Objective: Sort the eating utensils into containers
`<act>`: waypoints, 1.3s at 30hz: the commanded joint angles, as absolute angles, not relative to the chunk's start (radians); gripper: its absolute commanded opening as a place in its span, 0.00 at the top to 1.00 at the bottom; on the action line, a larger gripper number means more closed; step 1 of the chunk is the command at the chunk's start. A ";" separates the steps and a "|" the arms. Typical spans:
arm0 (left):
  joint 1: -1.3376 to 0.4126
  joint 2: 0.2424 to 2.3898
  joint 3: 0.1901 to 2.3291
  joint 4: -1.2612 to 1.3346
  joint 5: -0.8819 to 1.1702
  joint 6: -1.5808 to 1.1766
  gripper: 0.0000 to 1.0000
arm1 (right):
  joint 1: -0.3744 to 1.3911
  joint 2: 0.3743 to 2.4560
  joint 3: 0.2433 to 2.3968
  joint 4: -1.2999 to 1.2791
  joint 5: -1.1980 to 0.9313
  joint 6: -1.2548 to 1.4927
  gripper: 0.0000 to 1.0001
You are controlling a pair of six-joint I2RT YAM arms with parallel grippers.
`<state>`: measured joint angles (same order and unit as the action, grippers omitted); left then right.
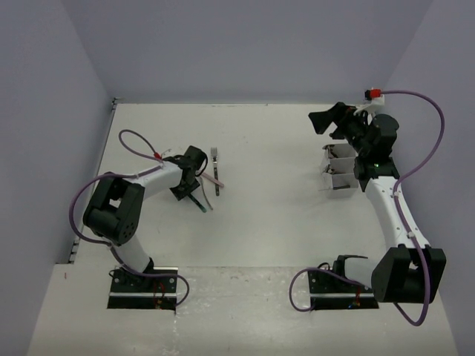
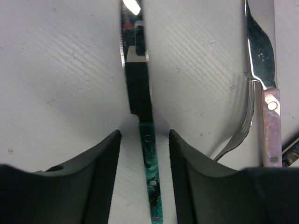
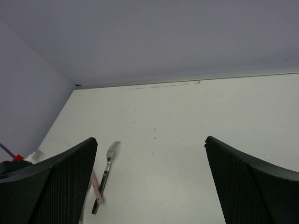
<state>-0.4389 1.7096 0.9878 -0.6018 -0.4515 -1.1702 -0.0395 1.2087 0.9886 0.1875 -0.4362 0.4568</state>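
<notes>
Left wrist view first: what is under you?

— My left claw [image 2: 144,135] is down over the teal-handled utensil [image 2: 151,182]. The two fingers [image 2: 100,177] stand apart, one on each side of its handle. A strip of bare table [image 2: 60,70] shows on both sides, so I am straddling the handle, not pinching it. The shiny blade end runs away from me.

— Anything beside it?

— A pink-handled knife [image 2: 271,116] lies off to one side, roughly parallel to the teal one and not touching it. From the top view, a fork [image 1: 214,157] lies just beside this group, with the pink handle crossing its shaft.

— And your other arm?

— My right claw [image 3: 150,140] is spread wide with nothing between the fingers, and it looks out across the table at that same fork. From above, it is raised near the far right corner.

— Where are the containers?

— The containers [image 1: 338,172] sit on the right side, next to my right forearm and well apart from the utensils on the left. I cannot tell what they hold.
</notes>
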 commanded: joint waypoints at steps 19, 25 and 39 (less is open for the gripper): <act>-0.436 1.619 0.986 -0.594 -0.482 -1.117 1.00 | -0.008 1.164 1.025 0.149 -0.437 0.381 0.01; -0.500 1.303 0.957 -0.336 -0.480 -0.723 1.00 | 0.138 1.193 1.078 0.086 -0.488 0.380 0.01; -0.591 0.996 0.822 0.130 0.025 -0.310 1.00 | 0.483 1.236 1.045 0.147 -0.414 0.687 0.01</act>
<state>-0.5694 0.9977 0.8276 0.0418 -0.0685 -0.4179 0.4408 1.2503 1.0527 0.0868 -0.5045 0.5526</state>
